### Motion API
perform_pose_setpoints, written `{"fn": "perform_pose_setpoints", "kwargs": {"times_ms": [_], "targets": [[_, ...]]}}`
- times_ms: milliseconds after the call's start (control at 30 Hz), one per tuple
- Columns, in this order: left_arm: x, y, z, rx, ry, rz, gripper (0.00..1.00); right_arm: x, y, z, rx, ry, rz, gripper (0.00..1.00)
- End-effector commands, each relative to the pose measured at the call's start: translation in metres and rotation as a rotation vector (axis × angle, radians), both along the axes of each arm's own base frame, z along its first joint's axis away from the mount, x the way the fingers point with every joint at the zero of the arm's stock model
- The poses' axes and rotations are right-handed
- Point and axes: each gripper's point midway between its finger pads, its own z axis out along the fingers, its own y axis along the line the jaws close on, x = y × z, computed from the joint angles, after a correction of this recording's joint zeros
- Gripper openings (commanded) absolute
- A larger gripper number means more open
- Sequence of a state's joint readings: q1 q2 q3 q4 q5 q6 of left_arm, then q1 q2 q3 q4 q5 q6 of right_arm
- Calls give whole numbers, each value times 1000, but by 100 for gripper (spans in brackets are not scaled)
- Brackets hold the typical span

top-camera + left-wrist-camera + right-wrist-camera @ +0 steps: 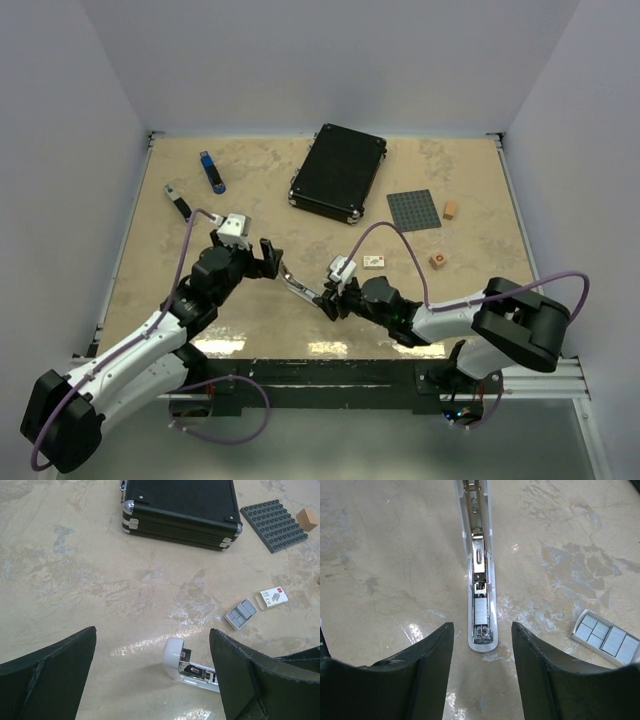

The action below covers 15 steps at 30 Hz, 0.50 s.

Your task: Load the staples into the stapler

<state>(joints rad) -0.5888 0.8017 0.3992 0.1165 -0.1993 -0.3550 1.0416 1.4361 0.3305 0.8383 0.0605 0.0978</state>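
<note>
The stapler [297, 284] lies open on the table between my two grippers. In the right wrist view its white body [481, 595] runs straight away from me, with a strip of staples in the metal channel. The left wrist view shows its rounded white end [176, 656]. The staples box [374, 262], white with a red mark, lies right of the stapler, and also shows in the left wrist view [272, 597]. Its grey inner tray [241, 614] lies beside it and shows in the right wrist view [607, 639]. My left gripper [270, 258] [152, 680] is open and empty. My right gripper [325, 300] [482, 675] is open and empty, at the stapler's near tip.
A black case [338, 172] stands at the back centre. A grey baseplate [414, 209] and two small wooden cubes [451, 210] [438, 260] lie to the right. A blue stick [211, 172] and a small black tool [178, 203] lie at the back left.
</note>
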Motion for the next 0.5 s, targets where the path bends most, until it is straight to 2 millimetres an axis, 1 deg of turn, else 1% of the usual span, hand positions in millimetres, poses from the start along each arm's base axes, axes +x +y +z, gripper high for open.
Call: {"fn": "perform_pose_setpoints", "kwargs": {"times_ms": [0, 33, 233, 367, 467], "targets": [[6, -9, 8, -38, -71, -35, 99, 0, 8, 4, 45, -7, 9, 53], [6, -9, 8, -39, -75, -36, 100, 0, 7, -2, 36, 3, -1, 53], [5, -16, -2, -29, -82, -80, 99, 7, 8, -10, 19, 5, -29, 51], [3, -23, -9, -18, -68, -125, 98, 8, 10, -15, 7, 10, -29, 46], [3, -26, -12, -17, -67, -142, 98, 8, 13, -19, -1, 15, -21, 45]]}}
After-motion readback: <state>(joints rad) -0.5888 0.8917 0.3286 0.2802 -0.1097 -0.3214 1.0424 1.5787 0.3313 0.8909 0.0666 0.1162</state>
